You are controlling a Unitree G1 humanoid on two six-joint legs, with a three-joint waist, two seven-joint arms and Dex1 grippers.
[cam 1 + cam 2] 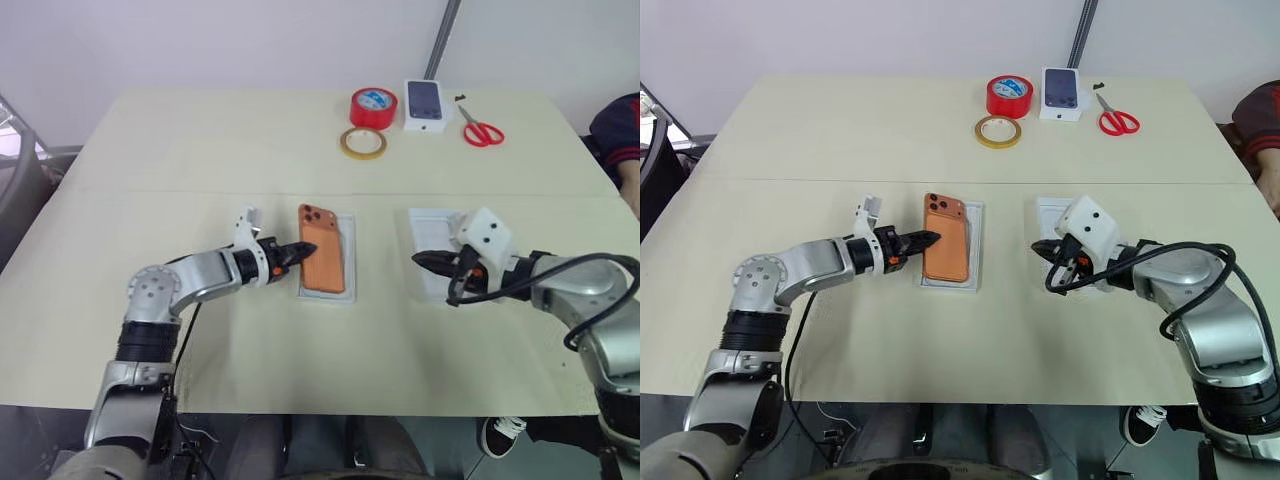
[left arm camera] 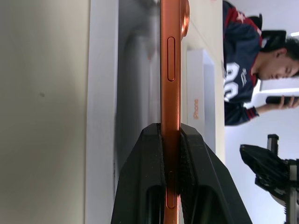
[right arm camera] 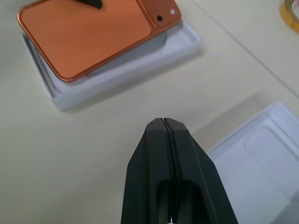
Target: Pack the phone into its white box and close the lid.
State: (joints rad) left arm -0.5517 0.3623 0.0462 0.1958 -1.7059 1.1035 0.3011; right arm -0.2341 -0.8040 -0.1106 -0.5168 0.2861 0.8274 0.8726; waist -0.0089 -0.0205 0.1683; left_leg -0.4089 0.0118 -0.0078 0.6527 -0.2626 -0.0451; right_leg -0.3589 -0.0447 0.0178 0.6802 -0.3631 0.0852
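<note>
At table centre, left gripper (image 1: 298, 251) is clamped on the phone's (image 1: 323, 262) left long edge, fingers (image 2: 145, 186) pinching the thin orange side between them, one above and one below. The phone sits back-up, camera bump at its far left corner, over the white box (image 1: 349, 262); its gripped side looks raised, with a shadow gap under it, so it's tilted over the tray rather than seated flat. How much of the right edge rests inside the rim I can't tell. The tray's white rim shows along the phone's right side and near end. To the right, well apart from the box, right gripper (image 1: 424, 260) has its two black fingers (image 3: 154, 158) pressed fully together, holding nothing, tip pointing left toward the box and hanging over the near-left part of a white lid (image 1: 428, 222) lying open side up with a rounded-rectangle shape inside. At the table's far edge: red tape roll (image 1: 373, 107), just in front of it a tan tape ring (image 1: 362, 143), beside the red roll a small white carton (image 1: 426, 104) printed with a dark phone picture, then red-handled scissors (image 1: 479, 129) to its right. All on a beige table (image 1: 200, 150). A person (image 2: 243, 70) in a dark jersey is beyond the table's right side.
</note>
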